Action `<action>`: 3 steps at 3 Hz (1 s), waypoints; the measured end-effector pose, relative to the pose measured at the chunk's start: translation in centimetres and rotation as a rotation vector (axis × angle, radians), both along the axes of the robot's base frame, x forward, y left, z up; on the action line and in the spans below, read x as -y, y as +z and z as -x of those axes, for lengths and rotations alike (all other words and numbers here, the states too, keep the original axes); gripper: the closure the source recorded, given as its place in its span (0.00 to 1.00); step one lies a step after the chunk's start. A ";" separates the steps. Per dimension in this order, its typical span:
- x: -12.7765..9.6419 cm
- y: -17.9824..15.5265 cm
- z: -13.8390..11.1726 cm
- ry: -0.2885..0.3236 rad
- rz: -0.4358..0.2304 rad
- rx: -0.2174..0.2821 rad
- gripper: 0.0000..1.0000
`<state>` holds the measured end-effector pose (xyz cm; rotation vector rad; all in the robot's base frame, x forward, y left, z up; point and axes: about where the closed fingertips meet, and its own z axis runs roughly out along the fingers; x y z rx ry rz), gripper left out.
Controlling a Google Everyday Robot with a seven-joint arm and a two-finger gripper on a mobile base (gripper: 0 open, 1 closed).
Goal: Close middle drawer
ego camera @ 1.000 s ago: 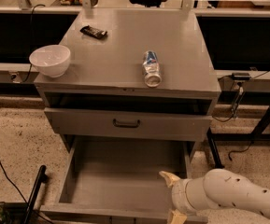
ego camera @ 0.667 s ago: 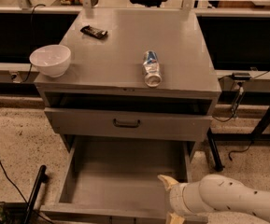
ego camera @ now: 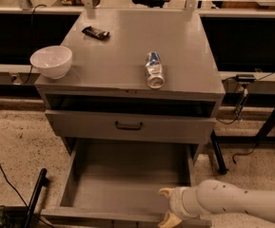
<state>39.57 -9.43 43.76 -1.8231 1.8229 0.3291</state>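
Note:
The grey cabinet's middle drawer (ego camera: pixel 122 175) is pulled far out, a wide, deep, empty tray. Its low front panel (ego camera: pixel 99 216) runs along the bottom of the view and its handle is hidden. My gripper (ego camera: pixel 167 206), on a white arm coming in from the lower right, sits at the drawer's front right corner. One beige fingertip (ego camera: pixel 165 192) lies over the tray's inside and the other (ego camera: pixel 170 219) at the front panel. The fingers are apart and hold nothing. Above, the taller top drawer (ego camera: pixel 129 126) with a dark bar handle stands slightly out.
On the cabinet top (ego camera: pixel 122 42) stand a white bowl (ego camera: pixel 51 61), a lying can (ego camera: pixel 154 69) and a dark snack bar (ego camera: pixel 95 32). A black pole (ego camera: pixel 34 197) leans at the lower left. Cables and a table leg (ego camera: pixel 219 152) are at the right.
My gripper and arm have shifted a little to the left and down, toward the drawer's front right corner. The drawer has not moved.

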 end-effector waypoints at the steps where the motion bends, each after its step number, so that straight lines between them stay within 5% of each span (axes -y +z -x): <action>1: -0.4 -1.0 -1.6 -0.011 -0.005 0.004 0.25; 2: -0.4 -1.0 -1.7 -0.011 -0.005 0.005 0.22; 3: -1.5 1.4 -5.7 -0.019 -0.012 0.091 0.22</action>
